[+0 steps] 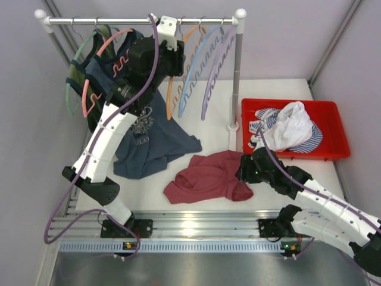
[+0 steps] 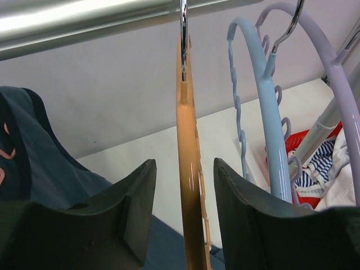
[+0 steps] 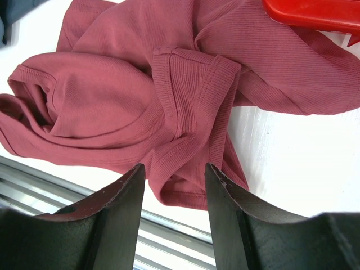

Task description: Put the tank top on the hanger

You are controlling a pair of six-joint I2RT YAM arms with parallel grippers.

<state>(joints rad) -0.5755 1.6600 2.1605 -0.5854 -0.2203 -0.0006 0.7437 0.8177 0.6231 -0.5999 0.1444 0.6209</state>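
Seen from above: a white table [image 1: 280,95], with a rack [image 1: 119,19] across its far side and a red tray [image 1: 333,113] of white and striped clothes [image 1: 292,126] at the right. At the rack's left end, a blue top [image 1: 156,149], its hem trailing onto the table. Just right of that hem, near the front edge, the tank top [image 1: 208,176]: crumpled, lying flat on the table, on no hanger. Up on the rail, the hanger [image 1: 170,98], then a light blue hanger [image 1: 191,77] and a lilac hanger [image 1: 215,71] to its right.

Right gripper [image 3: 174,174]: jaws spread, poised over the tank top's near edge. Only in the wrist view: a folded ribbed hem directly between the fingers [image 3: 112,225], with stitching and ribbing plain. Cannot tell whether the tips touch the cloth. From above, merely a dark wrist at the garment's right edge.

Left gripper [image 2: 184,169]: jaws spread on either side of the hanger, which stands edge-on in the gap. A sliver of space on each side, so nothing pinched. Also clear here and from above: the metal hook [image 2: 183,39] rising to the rail.
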